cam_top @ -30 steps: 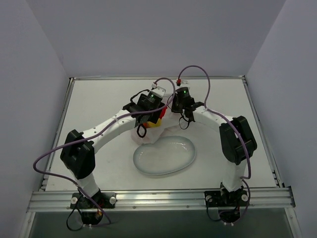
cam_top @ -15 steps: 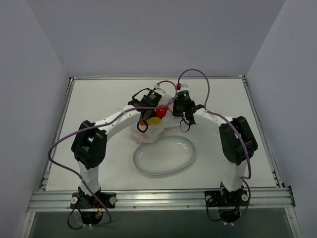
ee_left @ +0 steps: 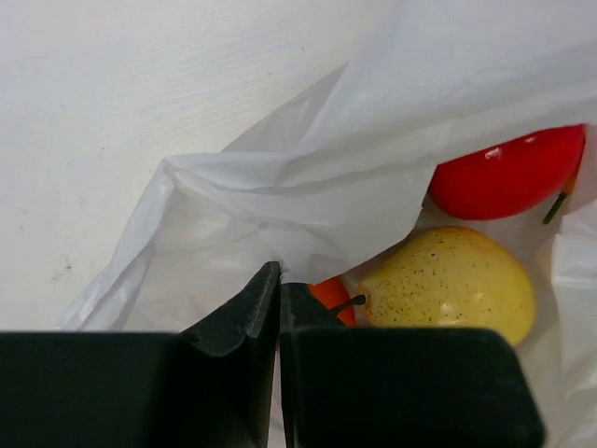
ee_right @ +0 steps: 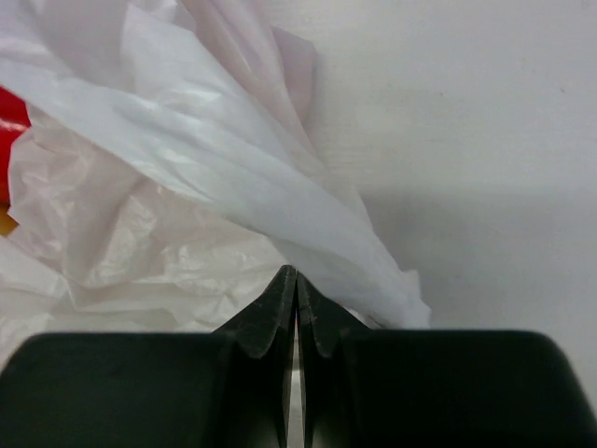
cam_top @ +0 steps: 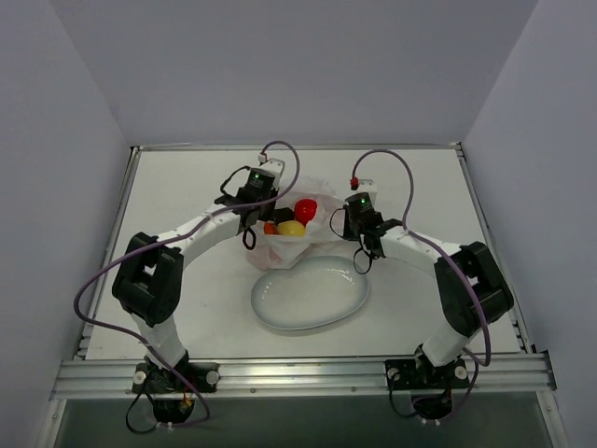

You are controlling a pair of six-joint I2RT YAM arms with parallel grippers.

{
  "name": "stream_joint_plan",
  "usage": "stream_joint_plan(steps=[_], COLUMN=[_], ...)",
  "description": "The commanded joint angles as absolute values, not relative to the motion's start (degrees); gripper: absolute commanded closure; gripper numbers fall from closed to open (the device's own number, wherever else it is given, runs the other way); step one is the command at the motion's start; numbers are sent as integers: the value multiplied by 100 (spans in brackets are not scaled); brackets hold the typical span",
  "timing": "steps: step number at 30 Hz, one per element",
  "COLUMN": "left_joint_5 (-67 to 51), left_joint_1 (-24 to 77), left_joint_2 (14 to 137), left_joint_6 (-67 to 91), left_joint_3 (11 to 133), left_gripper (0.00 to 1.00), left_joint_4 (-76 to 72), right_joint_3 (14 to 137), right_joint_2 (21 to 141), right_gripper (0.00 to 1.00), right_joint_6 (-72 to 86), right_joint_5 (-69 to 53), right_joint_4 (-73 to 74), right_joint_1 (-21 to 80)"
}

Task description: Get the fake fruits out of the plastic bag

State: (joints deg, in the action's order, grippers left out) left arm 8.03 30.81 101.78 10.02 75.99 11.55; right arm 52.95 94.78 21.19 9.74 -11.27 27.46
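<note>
Step in hand, as I read it: opening the plastic bag (cam_top: 283,249) w/ both arms, no fruit out yet. Bag lay crumpled on the table (cam_top: 187,187) just behind the oval plate (cam_top: 322,319), its near edge at or touching the plate's far rim. L gripper (ee_left: 279,276) was on the bag's left side, fingers together w/ a fold of film pinched at the tips. R gripper (ee_right: 296,277) was on the right side, fingers likewise closed, a twisted strand of bag running into the tips, so prob. clamped on it. Between them the mouth gaped upward. Inside showed the yellow pear (ee_left: 450,282), the red round fruit (ee_left: 508,174) touching it on the far side, and a bit of an orange fruit (ee_left: 328,293) by the L fingertips. A dark fruit also showed beside the red and yellow ones, count unclear. Plate had nothing on it. Next move, my guess: one side holds the mouth wide while the other lets go and reaches in for the pear, or both lift the far end to tip fruits toward the plate. Either needs a firm pinch, since thin film slips and glossy round fruits roll.
</note>
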Motion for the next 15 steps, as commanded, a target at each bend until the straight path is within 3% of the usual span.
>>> stream_joint_plan(steps=[1, 2, 6, 8, 15], left_joint_5=[1, 0, 0, -26, -377], left_joint_1=[2874, 2874, 2857, 2839, 2786], left_joint_2=[9739, 9721, 9528, 9475, 9352], left_joint_6=[1740, 1810, 2021, 2144, 2478], left_joint_3=[7471, 7375, 7067, 6900, 6619], left_gripper=[98, 98, 98, 98, 98], left_joint_4=[239, 194, -219, -316, -825], right_joint_3=[5133, 5150, 5405, 5563, 6055], right_joint_2=[8913, 8799, 8307, 8288, 9261], right_gripper=[100, 99, 69, 59, 42], right_joint_6=[2206, 2215, 2285, 2407, 2549], right_joint_5=[1318, 1362, 1529, 1591, 1616], right_joint_4=[-1081, -1055, -862, -870, -1186], right_joint_1=[2830, 2882, 3312, 3462, 3718])
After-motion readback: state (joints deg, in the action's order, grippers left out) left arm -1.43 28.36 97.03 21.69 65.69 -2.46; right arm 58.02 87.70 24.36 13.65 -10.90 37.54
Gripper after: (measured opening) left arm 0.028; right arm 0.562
